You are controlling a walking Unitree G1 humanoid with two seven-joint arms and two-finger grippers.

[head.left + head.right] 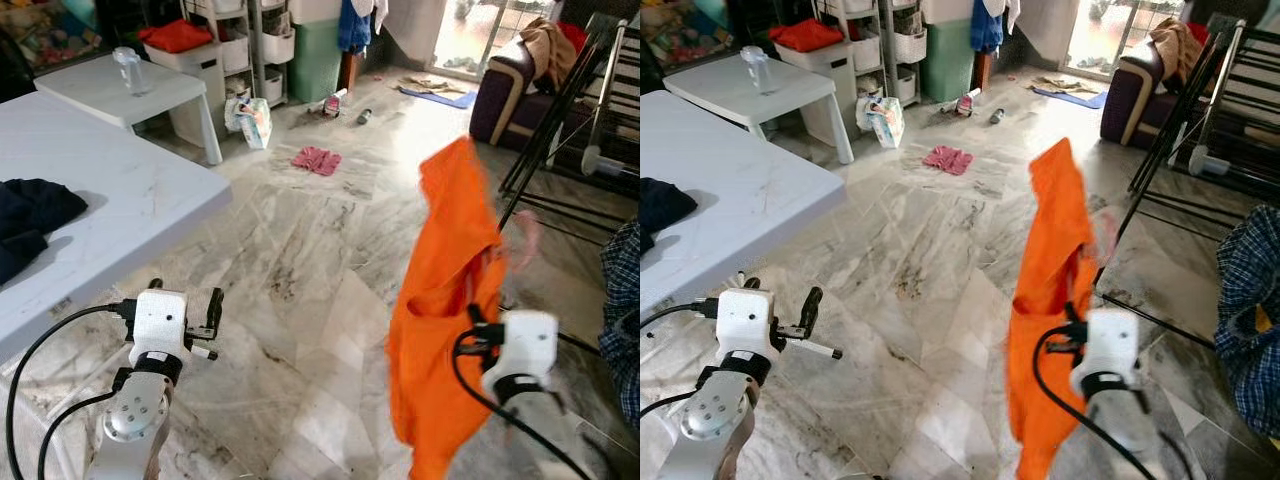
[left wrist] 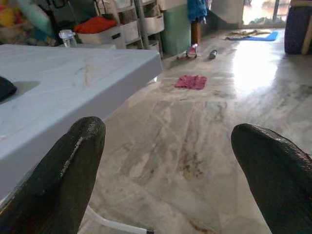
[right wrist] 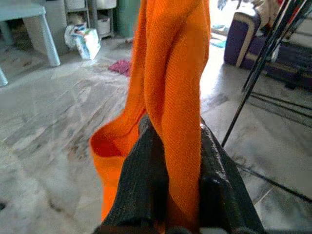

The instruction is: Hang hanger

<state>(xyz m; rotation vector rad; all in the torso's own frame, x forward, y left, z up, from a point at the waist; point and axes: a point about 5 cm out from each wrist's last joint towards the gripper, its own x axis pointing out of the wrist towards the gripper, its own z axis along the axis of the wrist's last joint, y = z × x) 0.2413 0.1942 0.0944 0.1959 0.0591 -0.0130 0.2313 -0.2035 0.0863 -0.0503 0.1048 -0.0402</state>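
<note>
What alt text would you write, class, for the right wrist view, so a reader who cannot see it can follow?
Two black fingers of the right gripper pinch a bright orange cloth that rises above them. Behind lie a pale marble floor, a black drying rack and a dark sofa.

Left end effector (image 2: 168, 161) (fingers apart) beside white table (image 2: 73, 83).

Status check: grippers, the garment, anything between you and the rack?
Right gripper shut on orange garment, held up. Left gripper open, idle by white table. Drying rack ahead right; bare floor between.
</note>
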